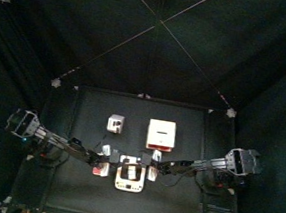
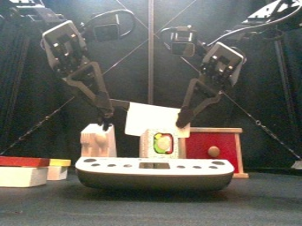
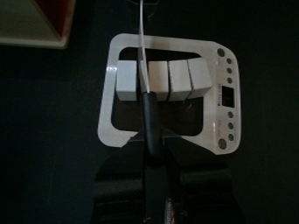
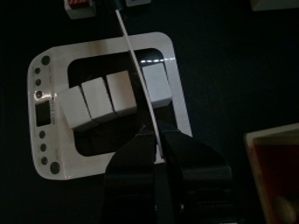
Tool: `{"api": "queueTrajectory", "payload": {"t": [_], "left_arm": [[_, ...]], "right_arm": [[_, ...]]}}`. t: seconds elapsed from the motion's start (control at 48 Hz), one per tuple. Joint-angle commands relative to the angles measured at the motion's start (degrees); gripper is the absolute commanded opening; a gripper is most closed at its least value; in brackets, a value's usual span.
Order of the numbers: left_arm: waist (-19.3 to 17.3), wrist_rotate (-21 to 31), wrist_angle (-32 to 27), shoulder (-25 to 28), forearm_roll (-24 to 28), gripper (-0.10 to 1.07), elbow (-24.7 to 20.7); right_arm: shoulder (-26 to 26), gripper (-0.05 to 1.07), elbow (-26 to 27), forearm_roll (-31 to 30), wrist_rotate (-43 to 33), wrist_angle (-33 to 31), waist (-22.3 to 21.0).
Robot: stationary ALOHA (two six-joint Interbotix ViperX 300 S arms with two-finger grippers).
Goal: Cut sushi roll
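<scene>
The left gripper (image 2: 109, 122) had its jaws pinched together on one end of a thin white blade (image 2: 151, 117), and the right gripper (image 2: 183, 119) had its jaws clamped on the other end. The blade hung between them as a flat, slightly tilted sheet in the front view. Both wrist views showed it edge-on as a fine pale line running out from between the jaws.

The sushi roll (image 3: 163, 79) lay in the dark middle of a white kitchen scale at the front of the surface (image 1: 86, 105), directly under the two grippers. It appeared as a row of white blocks lying side by side. From the front, its near end (image 2: 162, 143) showed a green, red and yellow filling. In both wrist views the blade's line crossed the roll, over the gap between one end block and the others. Whether the edge touched the roll could not be told.

Behind the scale stood a red box (image 2: 215, 146) on the right and a white block (image 2: 97, 141) on the left. A low stack of red, yellow and white pieces (image 2: 24, 169) sat at the far left, apart from the scale.
</scene>
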State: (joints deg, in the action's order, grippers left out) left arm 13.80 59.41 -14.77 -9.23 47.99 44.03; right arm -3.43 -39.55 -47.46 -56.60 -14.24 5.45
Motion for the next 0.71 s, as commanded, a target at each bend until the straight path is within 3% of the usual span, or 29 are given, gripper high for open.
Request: {"api": "queueTrajectory", "payload": {"t": [0.0,0.688], "left_arm": [[1.49,-0.26,1.32,-0.97,0.09,0.42,-2.37],[3.25,-0.09,1.32,0.79,-2.02,0.42,-2.64]], "right_arm": [[-2.2,0.19,0.97,0.09,-0.26,0.09,0.18],[-2.2,0.19,0.53,0.79,-0.53,0.0,1.23]]}}
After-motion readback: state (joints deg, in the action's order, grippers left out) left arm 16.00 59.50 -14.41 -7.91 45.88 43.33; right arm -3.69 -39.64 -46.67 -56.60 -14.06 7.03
